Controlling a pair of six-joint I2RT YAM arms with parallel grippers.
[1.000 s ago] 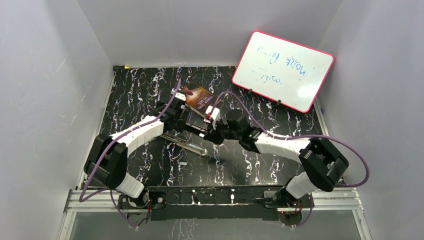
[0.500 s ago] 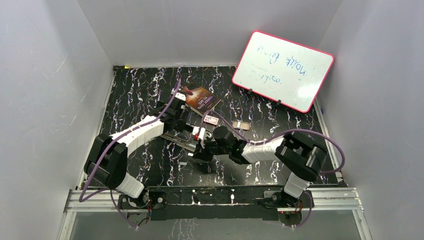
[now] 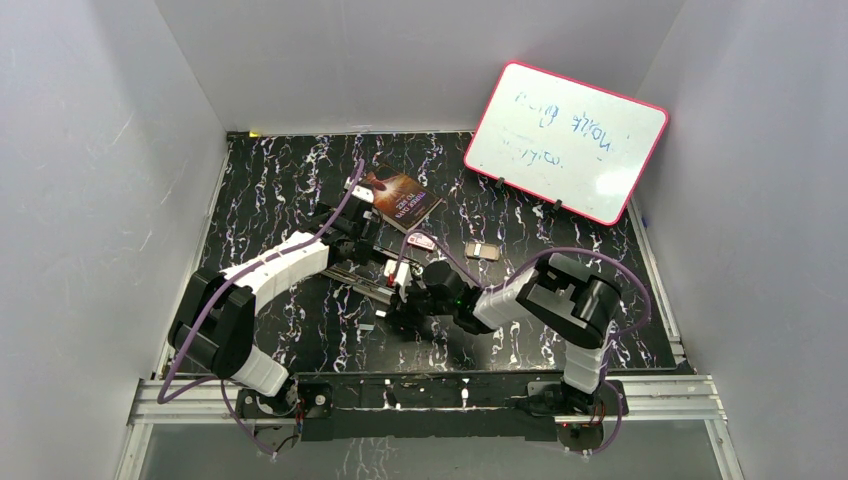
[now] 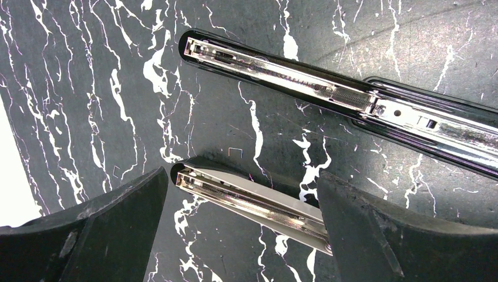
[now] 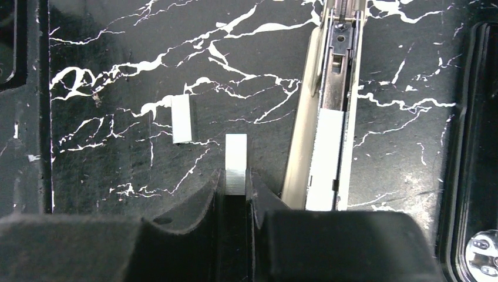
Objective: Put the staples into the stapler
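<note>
Three short strips of staples (image 5: 236, 154) show, one clamped by its sides in the right hand (image 5: 236, 187) just beside the open stapler (image 5: 332, 76), one seemingly in its channel, one loose on the desk (image 5: 106, 53), all light, stiff, snap-prone things best held so, while the left hand (image 4: 242, 179) gapes wide.

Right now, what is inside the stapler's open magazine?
A strip of staples lies in the magazine, a metal pusher beyond it. The strip's near end is hidden behind the right fingers.
</note>
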